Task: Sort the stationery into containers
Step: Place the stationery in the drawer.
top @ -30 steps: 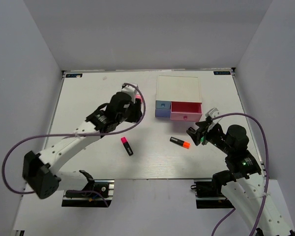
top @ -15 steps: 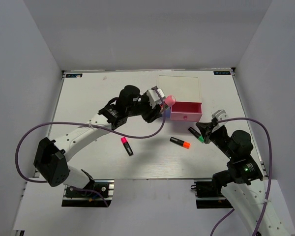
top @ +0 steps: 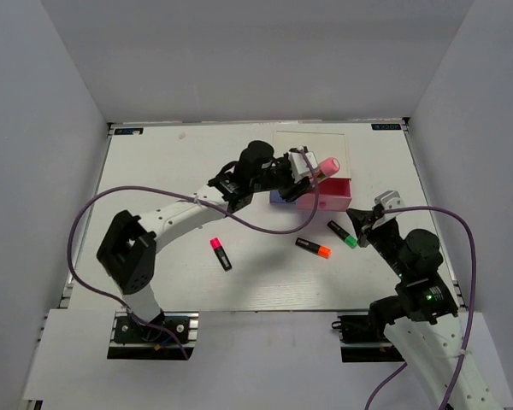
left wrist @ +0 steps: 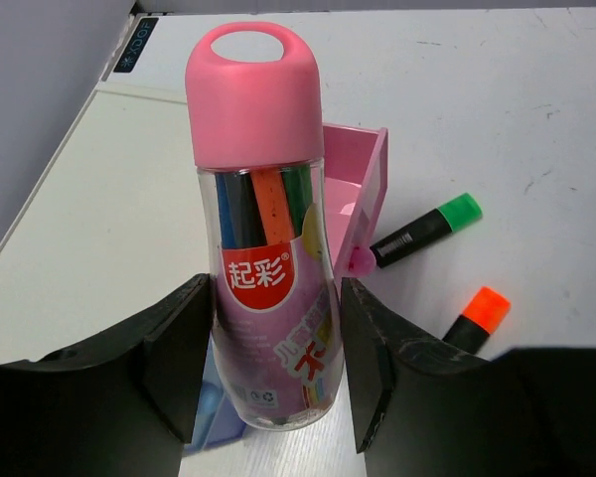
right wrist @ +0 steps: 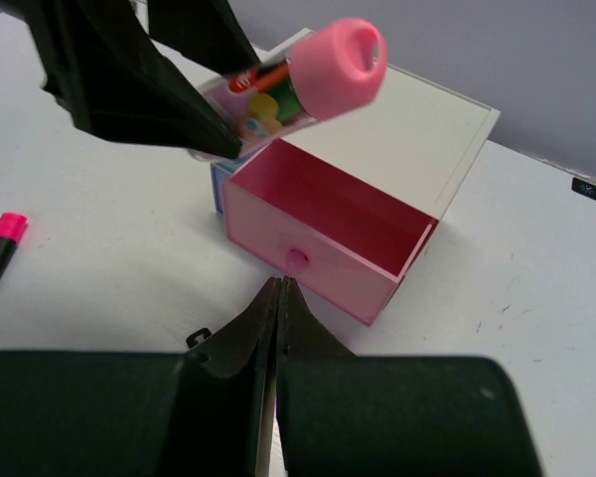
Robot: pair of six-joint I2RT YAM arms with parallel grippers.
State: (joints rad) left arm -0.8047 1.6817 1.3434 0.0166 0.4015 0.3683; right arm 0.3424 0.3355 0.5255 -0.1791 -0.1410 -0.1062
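The left arm (top: 175, 218) stretches far across to the right, and its gripper (left wrist: 273, 328) is clamped on a pink-capped tube (left wrist: 263, 189) with one finger on each side. The right arm (top: 419, 256) is bent near its base, and its gripper (right wrist: 278, 293) has its fingers pressed together

The surface (top: 154, 171) carries three stubby black highlighters: one pink-ended highlighter (top: 221, 254), one orange-ended highlighter (top: 313, 248) and one green-ended highlighter (top: 343, 234). There is one pink-capped clear tube of coloured pens (left wrist: 263, 229), its pens too tightly packed to count, and one white drawer organiser (top: 325, 141) with one pink drawer (top: 329, 198) open. Two robot arms are in view, the left arm (top: 175, 215) and the right arm (top: 419, 252).
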